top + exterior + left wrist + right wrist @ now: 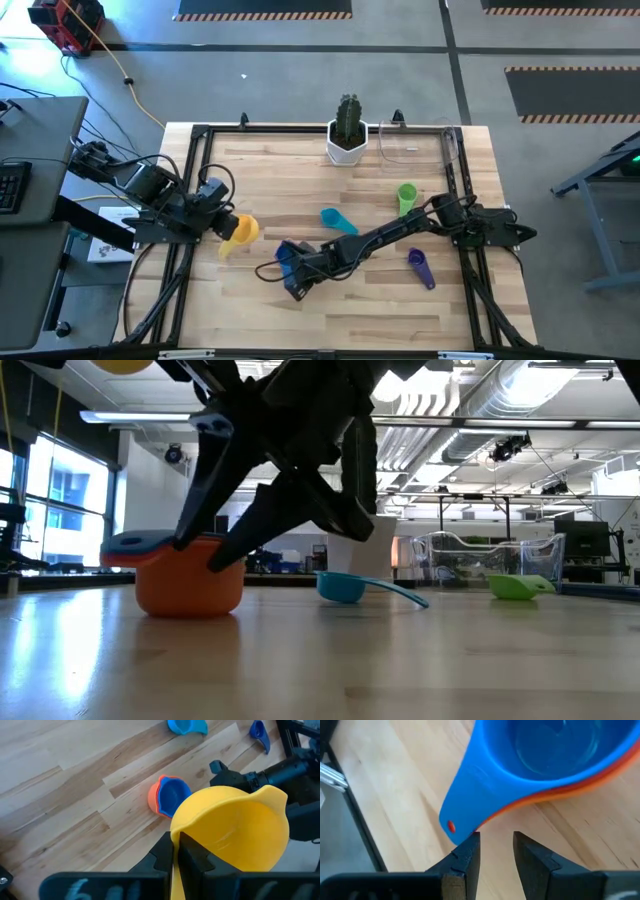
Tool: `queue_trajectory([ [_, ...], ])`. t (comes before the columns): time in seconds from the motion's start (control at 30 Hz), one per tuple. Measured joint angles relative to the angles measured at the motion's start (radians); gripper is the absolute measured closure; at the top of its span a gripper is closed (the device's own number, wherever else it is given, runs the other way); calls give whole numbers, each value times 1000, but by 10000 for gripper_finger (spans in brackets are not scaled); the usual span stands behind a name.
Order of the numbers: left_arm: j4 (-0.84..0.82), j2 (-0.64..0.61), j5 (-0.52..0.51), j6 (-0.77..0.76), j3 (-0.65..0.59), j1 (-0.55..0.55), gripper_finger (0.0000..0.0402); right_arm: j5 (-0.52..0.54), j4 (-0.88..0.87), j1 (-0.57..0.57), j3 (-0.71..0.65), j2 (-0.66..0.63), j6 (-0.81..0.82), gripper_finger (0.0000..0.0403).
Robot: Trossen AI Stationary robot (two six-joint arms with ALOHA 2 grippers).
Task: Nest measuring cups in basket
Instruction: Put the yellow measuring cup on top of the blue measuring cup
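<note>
My left claw (228,228) is clamped on the yellow cup (235,827), pinching its thin wall, left of the orange cup (190,582). The blue cup (545,750) sits inside the orange one. My right claw (495,851) is let go, fingers apart, empty, just beside the blue handle. I think these cups are light, stiff and a bit slippery, so the flat handle is the best spot to pinch. The basket (418,144) waits far behind the orange cup, well apart.
</note>
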Motion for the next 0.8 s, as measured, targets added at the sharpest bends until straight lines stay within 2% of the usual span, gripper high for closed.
queue_trajectory([
  [0.37, 0, 25, -22, -81, 0, -1, 392, -104, -72, -3, 0, -19, -23, 295],
  [0.57, 2, 81, -47, -164, 0, -13, 392, -94, -155, -18, 0, -102, -80, 295],
  [0.8, 6, 178, -75, -278, 1, -17, 392, -5, -350, -63, 0, -223, -142, 295],
])
